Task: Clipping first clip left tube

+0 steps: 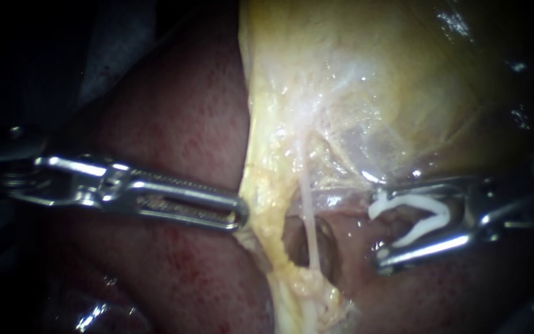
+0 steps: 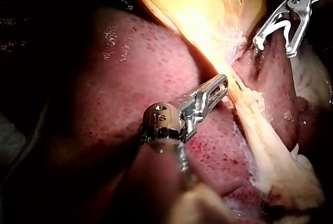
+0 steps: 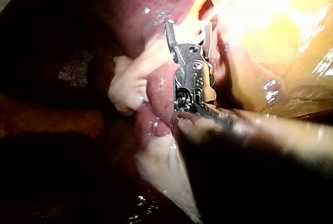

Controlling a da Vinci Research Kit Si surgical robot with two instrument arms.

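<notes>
Red liver (image 1: 174, 111), yellow gallbladder (image 1: 372, 74), dark surround (image 1: 7, 62); right instrument (image 1: 379, 232) holds clip (image 1: 431, 224).

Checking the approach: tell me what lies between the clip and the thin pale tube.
In the endoscope view, reddish tissue and a dark gap lie between the clip and the tube.

liver (image 1: 180, 124): dark maroon-red, finely speckled with darker red dots | gallbladder (image 1: 403, 80): olive-yellow, glassy, with white glints | fatty tissue (image 1: 267, 185) on its edge: pale butter-yellow | tube (image 1: 308, 210): whitish-pink, unpatterned | left instrument (image 1: 237, 215): bright silver steel | right instrument (image 1: 381, 235): silver, dimmer in shadow | clip (image 1: 421, 219): plain white
</notes>
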